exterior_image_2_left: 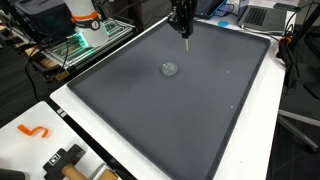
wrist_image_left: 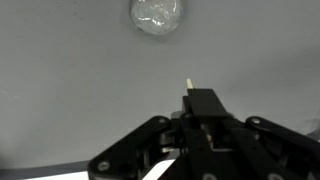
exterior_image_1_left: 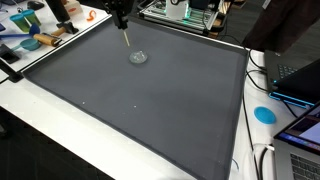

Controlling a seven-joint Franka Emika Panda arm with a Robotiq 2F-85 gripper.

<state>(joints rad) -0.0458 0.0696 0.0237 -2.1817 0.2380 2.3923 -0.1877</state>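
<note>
We find the gripper (exterior_image_1_left: 120, 17) over the far side of the dark mat (exterior_image_1_left: 150, 115). Its fingers are pressed together on a thin stick (exterior_image_1_left: 126, 38), which hangs point down. In both exterior views the stick appears clear of the mat. In the wrist view its pale tip projects ahead of the closed fingers.

The small clear round object (exterior_image_1_left: 138, 57) lies flat on the mat. It is near the stick's tip, ahead of it and slightly left in the wrist view, and the two are apart.

We judge the step in hand to be a carry, with the stick pinched and nothing contacted. Bringing the tip to the object would call for a short travel ahead in the wrist view and a slow descent with the stick upright. The object looks light and may slide under a side load.

A blue disc (exterior_image_1_left: 264, 114) lies on the white table (exterior_image_1_left: 60, 125) right of the mat, with a laptop (exterior_image_1_left: 298, 78) beyond it. In an exterior view an orange hook-shaped piece (exterior_image_2_left: 35, 131) rests at the near left, and a green-lit rack (exterior_image_2_left: 85, 45) stands far left. All are off the mat, and nothing lies between stick and object.
</note>
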